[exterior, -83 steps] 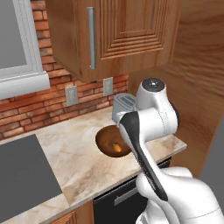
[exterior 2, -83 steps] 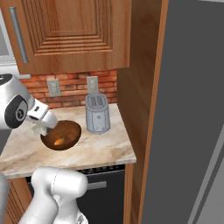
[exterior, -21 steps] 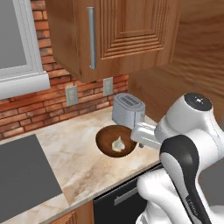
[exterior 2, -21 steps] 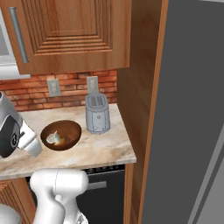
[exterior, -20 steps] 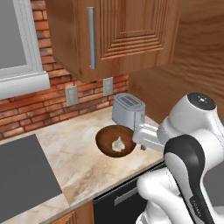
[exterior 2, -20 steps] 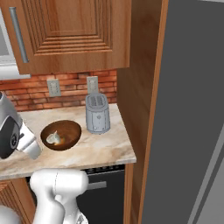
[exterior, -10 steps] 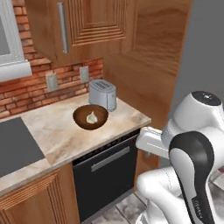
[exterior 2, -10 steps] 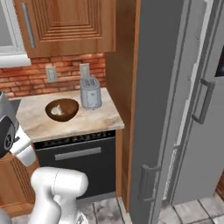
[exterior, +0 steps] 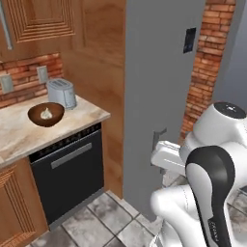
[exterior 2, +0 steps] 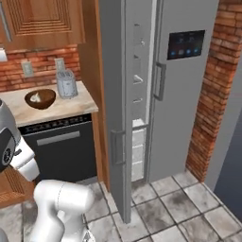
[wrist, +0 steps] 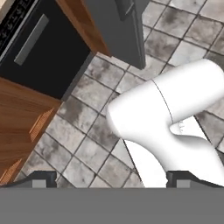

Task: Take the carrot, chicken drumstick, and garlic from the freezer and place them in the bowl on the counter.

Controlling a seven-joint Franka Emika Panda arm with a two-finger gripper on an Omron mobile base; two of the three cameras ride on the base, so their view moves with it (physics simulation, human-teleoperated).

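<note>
**Garlic in bowl, freezer door ajar, fingers spread wide**

The bowl (exterior: 46,115) is seen on the counter (exterior: 19,132) beside the toaster (exterior: 61,92), with the garlic (exterior: 46,114) lying inside it. The freezer (exterior 2: 137,101) stands partly open, its white shelves visible past the door edge. The gripper (wrist: 111,177) is pointed down at the tiled floor (wrist: 87,153), its fingers held far apart with nothing gripped between them.
</note>
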